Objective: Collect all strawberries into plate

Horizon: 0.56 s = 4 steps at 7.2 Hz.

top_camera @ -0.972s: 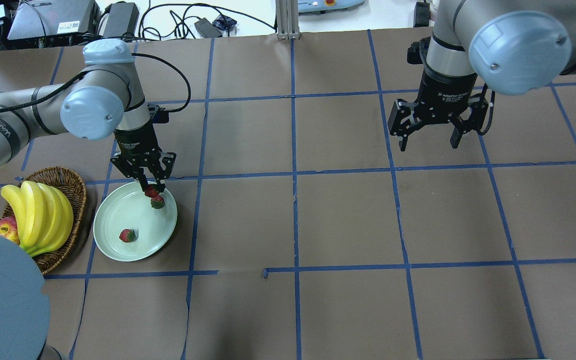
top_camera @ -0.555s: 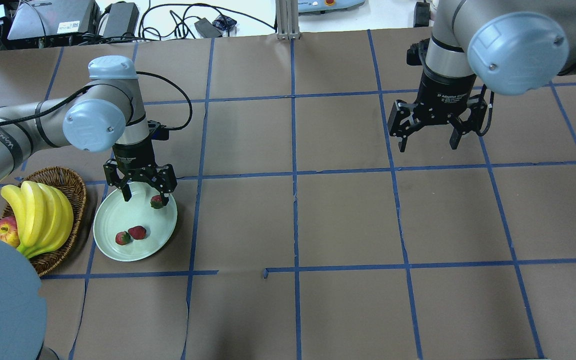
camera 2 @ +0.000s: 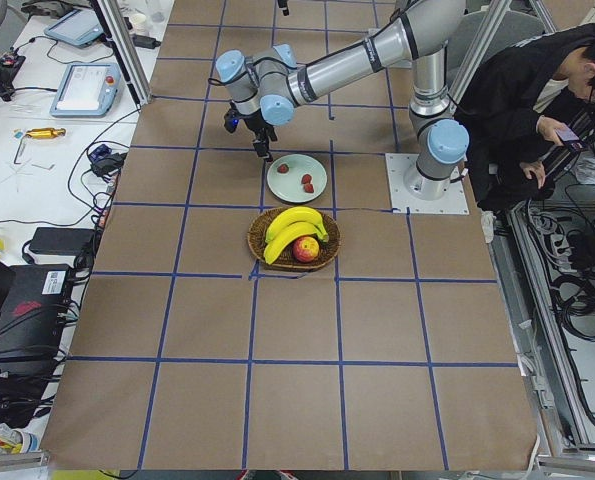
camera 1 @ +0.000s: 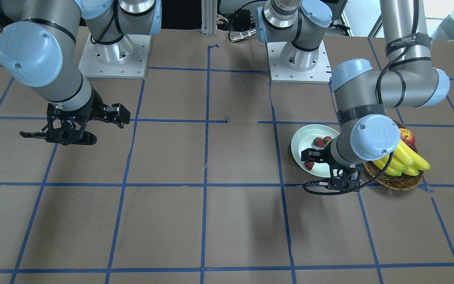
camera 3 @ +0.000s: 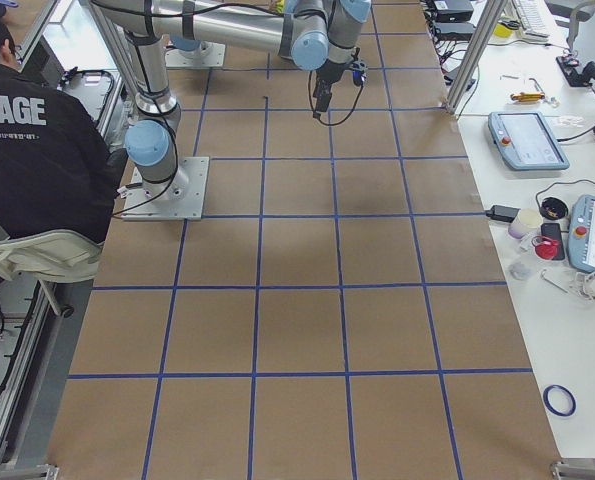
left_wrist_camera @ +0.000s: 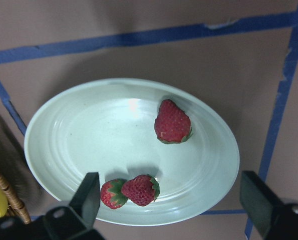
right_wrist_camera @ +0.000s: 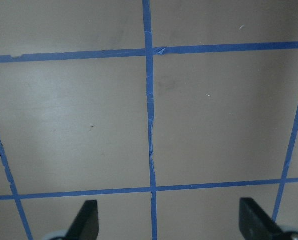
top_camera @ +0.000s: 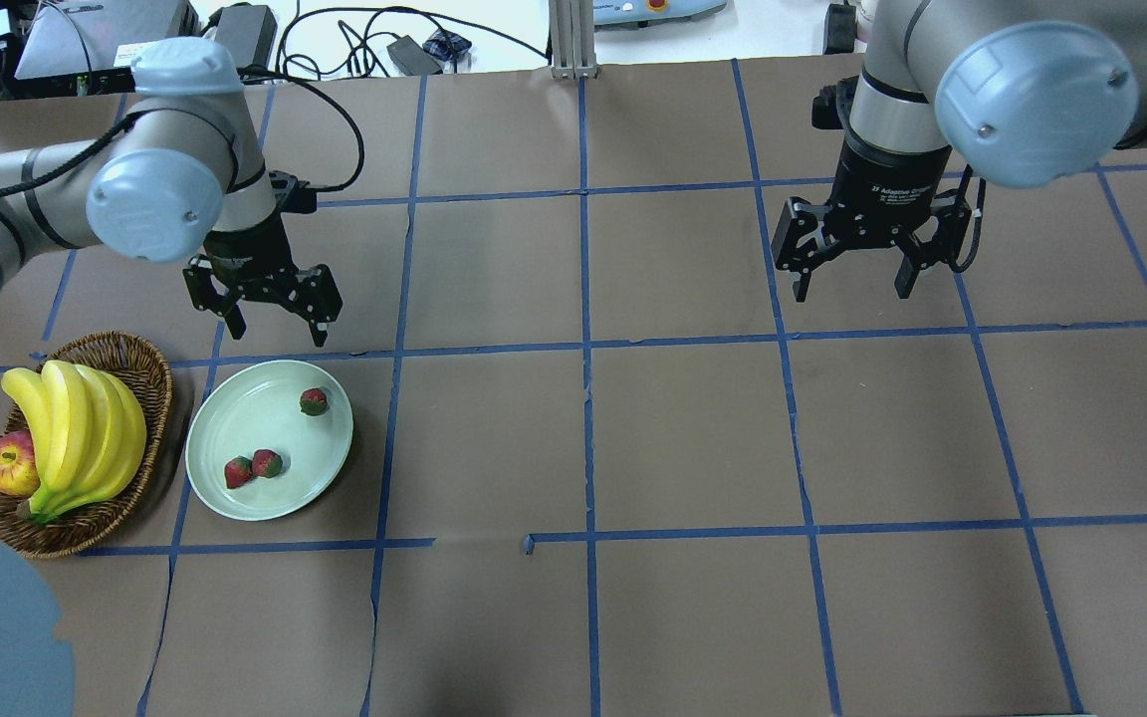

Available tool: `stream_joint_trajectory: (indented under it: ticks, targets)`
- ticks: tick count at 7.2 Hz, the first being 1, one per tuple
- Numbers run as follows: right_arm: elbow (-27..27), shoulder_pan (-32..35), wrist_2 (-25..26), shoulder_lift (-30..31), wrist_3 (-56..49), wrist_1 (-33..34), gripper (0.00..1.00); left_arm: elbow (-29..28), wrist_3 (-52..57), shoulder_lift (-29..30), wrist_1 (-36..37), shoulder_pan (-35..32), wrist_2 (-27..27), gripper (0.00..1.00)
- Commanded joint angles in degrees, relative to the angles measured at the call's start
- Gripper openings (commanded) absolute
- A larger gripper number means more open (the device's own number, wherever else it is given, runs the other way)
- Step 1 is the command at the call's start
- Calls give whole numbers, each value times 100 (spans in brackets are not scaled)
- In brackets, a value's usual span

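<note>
Evidently all three strawberries (top_camera: 267,463) lie on the mint-green plate (top_camera: 235,413) at lower left, two touching and one apart, so collecting looks finished. Just beyond, the left gripper (top_camera: 276,332) hovers with fingers spread and empty, nothing left to carry. At upper right, the right gripper (top_camera: 851,291) hangs spread over bare table.

Brown wicker basket (left_wrist_camera: 12,199) cut by left wrist view's edge, round pale mint-green plate (camera 1: 300,146) partly behind left arm (camera 1: 369,142) in front-facing view
</note>
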<state>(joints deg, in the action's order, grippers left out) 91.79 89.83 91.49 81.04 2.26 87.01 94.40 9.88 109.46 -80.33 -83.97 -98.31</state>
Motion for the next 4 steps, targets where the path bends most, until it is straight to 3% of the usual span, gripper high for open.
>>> stream_joint_trajectory:
  ticks: [1,4]
  targets:
    - [-91,-9,-52,35,29,0,100,-351,-29,-292,70,-171,-48,100]
    - [-222,-9,-26,35,47,18,100,-422,-178,-958,-322,-506,57,100]
